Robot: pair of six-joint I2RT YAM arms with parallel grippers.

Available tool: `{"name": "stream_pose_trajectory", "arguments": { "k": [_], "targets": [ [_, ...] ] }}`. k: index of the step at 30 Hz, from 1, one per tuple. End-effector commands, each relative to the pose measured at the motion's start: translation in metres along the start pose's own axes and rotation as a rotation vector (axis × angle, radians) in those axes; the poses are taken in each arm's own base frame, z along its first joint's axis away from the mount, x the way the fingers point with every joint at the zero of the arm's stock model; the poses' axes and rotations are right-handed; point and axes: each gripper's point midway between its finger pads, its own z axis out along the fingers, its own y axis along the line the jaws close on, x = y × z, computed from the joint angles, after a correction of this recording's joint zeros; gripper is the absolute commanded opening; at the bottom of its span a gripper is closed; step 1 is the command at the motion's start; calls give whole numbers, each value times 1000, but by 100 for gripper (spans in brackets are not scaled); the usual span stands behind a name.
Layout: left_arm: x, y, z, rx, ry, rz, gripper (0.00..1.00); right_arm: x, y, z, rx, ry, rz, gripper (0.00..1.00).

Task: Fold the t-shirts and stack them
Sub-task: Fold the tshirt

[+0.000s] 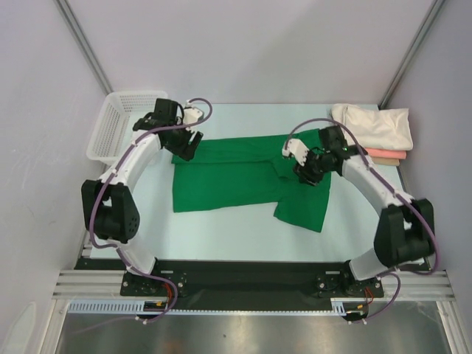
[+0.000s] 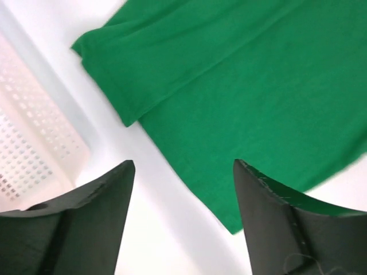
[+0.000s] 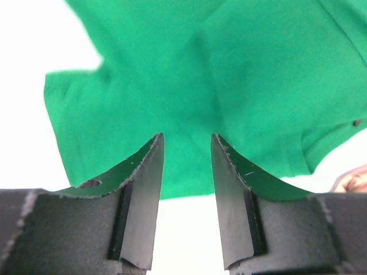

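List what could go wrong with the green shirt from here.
The left jaws hang open by the green t-shirt, close to the basket; a reach could bump it.
The right jaws hang open over its layered cloth; a pinch may catch one layer and skew the fold.

White mesh basket [image 1: 110,131] upright at far-left corner of pale table [image 1: 221,232].
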Motion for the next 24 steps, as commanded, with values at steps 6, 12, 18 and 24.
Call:
{"name": "stream_pose_trajectory", "arguments": {
  "k": [6,12,18,24],
  "targets": [
    [-21,-42,-3,225,29,-167,99,74,81,-9,-160,5,-364,44],
    [-15,-73,1,324,55,-276,100,103,112,-10,-215,15,-495,45],
    [9,-74,17,302,117,-222,100,121,132,-11,-276,55,-544,44],
    [9,-57,14,218,118,-155,96,134,134,-14,-325,114,-545,42]
  ]
}}
